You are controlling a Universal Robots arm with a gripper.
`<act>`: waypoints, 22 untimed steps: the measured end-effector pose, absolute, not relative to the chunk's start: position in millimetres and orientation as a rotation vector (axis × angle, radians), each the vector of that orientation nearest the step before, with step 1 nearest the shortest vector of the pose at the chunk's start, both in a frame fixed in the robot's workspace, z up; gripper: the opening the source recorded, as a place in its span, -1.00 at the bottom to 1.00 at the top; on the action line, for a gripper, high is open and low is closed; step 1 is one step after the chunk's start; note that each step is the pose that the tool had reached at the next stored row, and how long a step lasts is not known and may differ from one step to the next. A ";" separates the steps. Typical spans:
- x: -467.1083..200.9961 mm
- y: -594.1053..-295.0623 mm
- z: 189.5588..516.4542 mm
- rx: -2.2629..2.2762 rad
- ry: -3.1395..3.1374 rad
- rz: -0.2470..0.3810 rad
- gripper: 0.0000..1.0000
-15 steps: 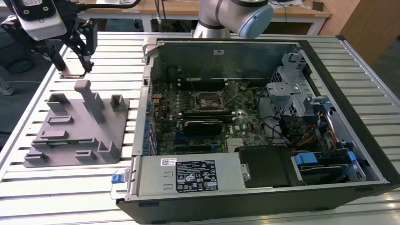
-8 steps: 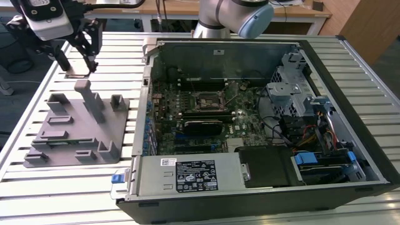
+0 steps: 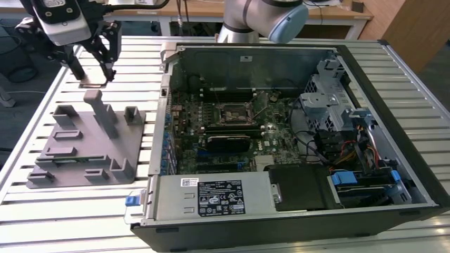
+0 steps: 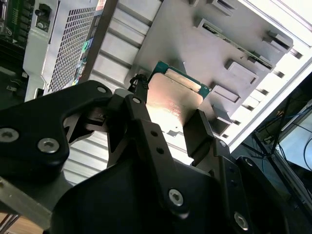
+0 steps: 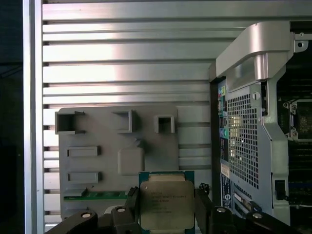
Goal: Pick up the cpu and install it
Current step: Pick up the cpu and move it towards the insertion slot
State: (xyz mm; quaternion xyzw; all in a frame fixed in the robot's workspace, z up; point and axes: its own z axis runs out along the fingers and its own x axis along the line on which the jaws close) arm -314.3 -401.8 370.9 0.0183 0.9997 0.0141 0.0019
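The cpu (image 5: 167, 204), a thin square chip with a pale metal top, is pinched by two opposite edges between the fingers of the gripper (image 4: 168, 114). It hangs in the air above the grey tray (image 3: 77, 153), near that tray's far end in the exterior view. The chip looks light and rigid but is probably delicate on its underside, so an edge hold with a modest squeeze seems the safe way to carry it. The open computer case (image 3: 414, 174) lies just beside the tray, on the exterior view's right, and both rest on a slatted metal table (image 3: 63, 211).
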 end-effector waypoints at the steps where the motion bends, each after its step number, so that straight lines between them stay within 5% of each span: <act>1: -313.0 -401.8 370.9 0.057 3.137 0.044 0.08; 22: -273.1 -401.8 370.7 0.057 3.137 0.044 0.08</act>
